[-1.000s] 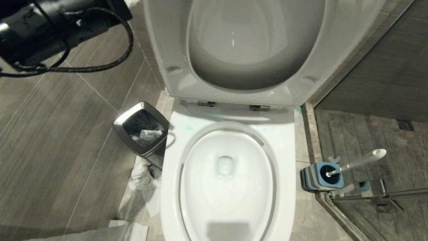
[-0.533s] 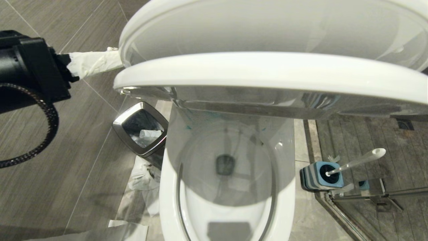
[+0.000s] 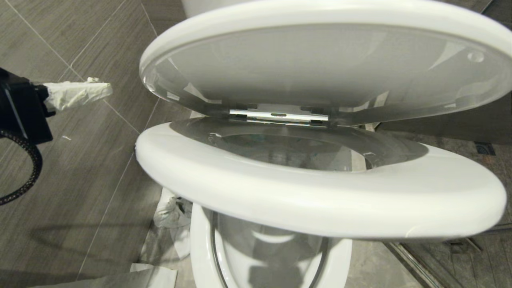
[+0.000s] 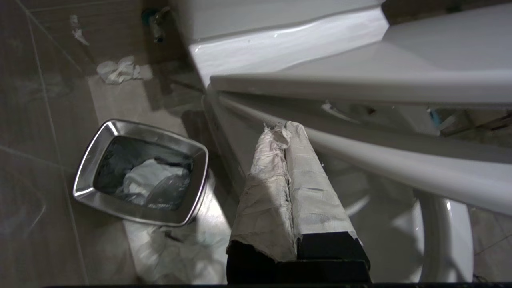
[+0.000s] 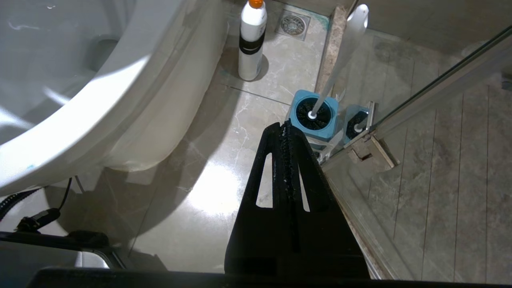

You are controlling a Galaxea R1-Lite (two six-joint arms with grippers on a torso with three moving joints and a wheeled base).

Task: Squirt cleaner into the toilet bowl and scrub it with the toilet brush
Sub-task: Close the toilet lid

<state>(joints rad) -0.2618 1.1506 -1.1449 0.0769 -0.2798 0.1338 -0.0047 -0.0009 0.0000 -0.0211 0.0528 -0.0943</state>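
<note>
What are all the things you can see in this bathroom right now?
toilet bowl: one, white, centre.
seat: one, white, partway down over the bowl.
lid: one, white, above the seat.
toilet brush: one, pale handle, in its blue holder by the glass door.
bottle: one, white with orange cap, on the floor beside the toilet.
bin: one, steel-rimmed, left of the toilet.
crumpled paper: white, on the floor.
left gripper: white-wrapped, jaws shut, empty.
right gripper: black, jaws shut, empty.

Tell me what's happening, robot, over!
Left gripper shut, empty, left of the toilet bowl. Right gripper shut, parked above the floor. Toilet brush in its holder. Seat and lid half down over the bowl.
</note>
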